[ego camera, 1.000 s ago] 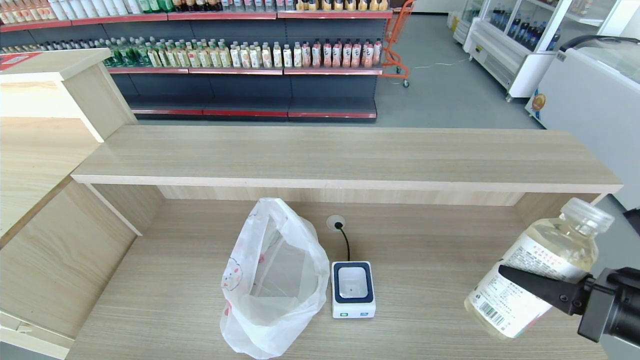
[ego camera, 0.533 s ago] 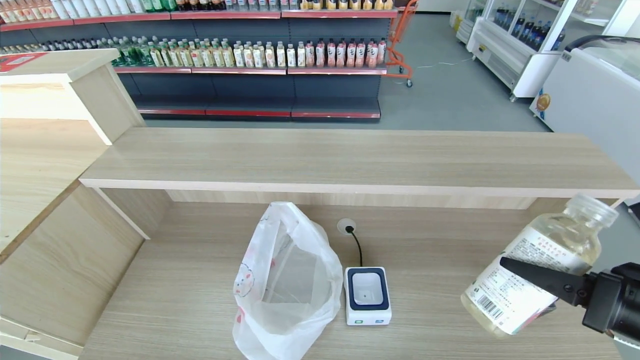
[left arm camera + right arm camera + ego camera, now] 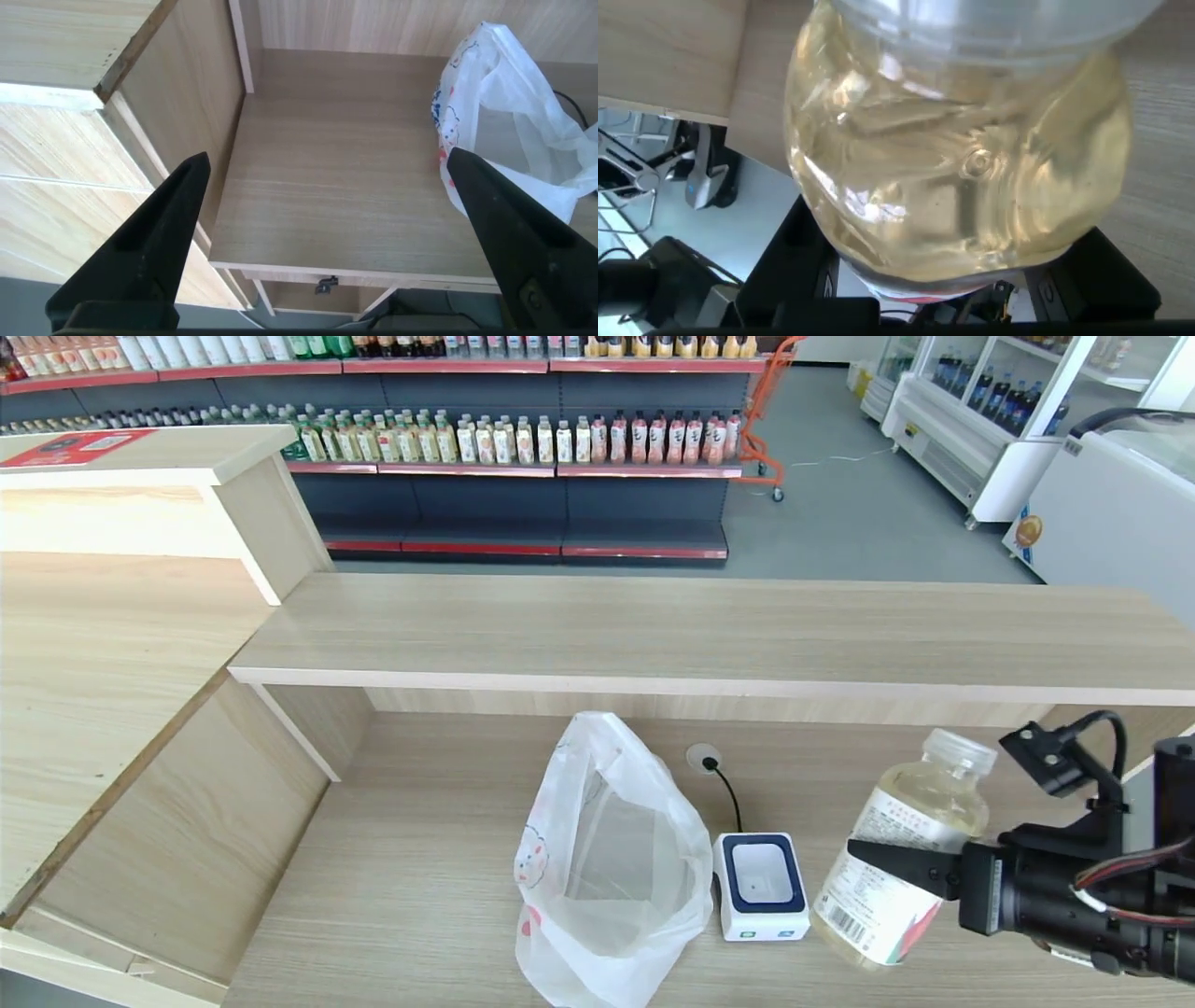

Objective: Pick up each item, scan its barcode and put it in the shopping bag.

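Item: clear plastic bottle of pale yellow liquid, white label. My right gripper is clamped on it, tilted, barcode low, just beside the white, blue-framed scanner box, presumably for reading.
Item: white plastic shopping bag, mouth open, awaiting it.
My left gripper: spread wide, empty.

Nothing properly readable here tbh. White label on the bottle crammed with tiny print, plus a barcode near the base, all too small to make out. Pink cartoon face printed on the shopping bag. Red placard on the side counter, round orange sticker on the chest freezer, both illegible. Same story for labels on the shelf bottles.
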Controlling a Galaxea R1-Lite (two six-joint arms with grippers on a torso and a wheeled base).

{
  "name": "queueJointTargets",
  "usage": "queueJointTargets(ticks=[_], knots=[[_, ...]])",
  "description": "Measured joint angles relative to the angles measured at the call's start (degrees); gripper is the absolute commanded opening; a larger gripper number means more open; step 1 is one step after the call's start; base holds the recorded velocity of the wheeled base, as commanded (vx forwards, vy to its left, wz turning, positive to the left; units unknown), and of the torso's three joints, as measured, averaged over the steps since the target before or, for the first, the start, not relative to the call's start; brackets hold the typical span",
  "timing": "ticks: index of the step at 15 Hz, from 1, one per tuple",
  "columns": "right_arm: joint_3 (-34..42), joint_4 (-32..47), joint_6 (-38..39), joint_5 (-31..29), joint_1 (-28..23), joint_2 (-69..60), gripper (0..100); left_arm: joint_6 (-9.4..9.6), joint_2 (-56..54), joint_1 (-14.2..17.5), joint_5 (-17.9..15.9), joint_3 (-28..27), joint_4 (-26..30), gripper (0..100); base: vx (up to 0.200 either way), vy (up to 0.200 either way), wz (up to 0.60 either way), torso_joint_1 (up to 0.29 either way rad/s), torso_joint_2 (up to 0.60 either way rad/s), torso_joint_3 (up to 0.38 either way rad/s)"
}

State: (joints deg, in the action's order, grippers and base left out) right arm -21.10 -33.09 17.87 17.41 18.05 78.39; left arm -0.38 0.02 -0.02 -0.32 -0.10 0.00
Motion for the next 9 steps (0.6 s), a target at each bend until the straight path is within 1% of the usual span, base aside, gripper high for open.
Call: queueJointTargets(ticks=[1, 3, 5, 9], knots=[[-0.8, -0.28, -1.05, -0.41, 0.4, 2.89, 0, 0.02, 0.0, 0.02, -0.04, 0.0, -0.11, 100, 0.0, 0.0, 0.0, 0.0, 0.0, 0.0], [-2.62, -3.8, -2.06, -2.72, 4.24, 9.44, 0, 0.02, 0.0, 0.07, -0.04, 0.0, -0.1, 100, 0.0, 0.0, 0.0, 0.0, 0.0, 0.0], [-3.8, -9.39, -2.17, -4.3, 7.77, 15.21, 0, 0.05, 0.0, 0.0, -0.01, 0.0, -0.05, 100, 0.0, 0.0, 0.0, 0.0, 0.0, 0.0], [-6.1, -19.36, -2.44, -5.16, 13.91, 25.75, 0, 0.0, 0.0, 0.02, -0.01, 0.0, -0.07, 100, 0.0, 0.0, 0.0, 0.0, 0.0, 0.0]])
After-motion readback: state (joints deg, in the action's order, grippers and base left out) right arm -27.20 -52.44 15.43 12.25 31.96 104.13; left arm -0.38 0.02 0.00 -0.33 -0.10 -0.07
